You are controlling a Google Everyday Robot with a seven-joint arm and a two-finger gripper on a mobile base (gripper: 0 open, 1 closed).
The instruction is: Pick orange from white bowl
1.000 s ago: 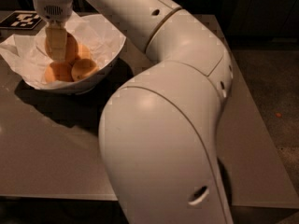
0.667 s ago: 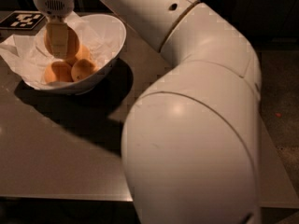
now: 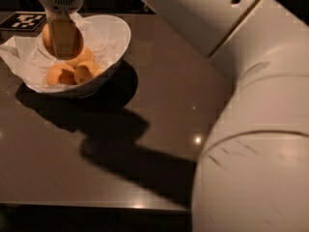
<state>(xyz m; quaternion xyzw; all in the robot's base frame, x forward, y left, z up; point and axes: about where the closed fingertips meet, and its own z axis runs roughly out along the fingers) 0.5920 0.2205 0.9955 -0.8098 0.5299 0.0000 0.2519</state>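
- Orange point(image 3: 47, 38) clamped in the claw point(image 3: 63, 50), at about the white bowl's rim, just above two smaller fruits point(image 3: 61, 74).
- Since a second ago: arm elbow point(image 3: 260, 144) has swung closer to the camera; claw and orange hardly moved.
- Reading: grip made, lift begun, orange not yet clear of the rim.
- Bowl rests on dark surface point(image 3: 159, 105).

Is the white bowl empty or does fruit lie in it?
Not empty: smaller oranges lie in the white bowl on crumpled paper; the gripper, over the bowl, is shut on the orange.
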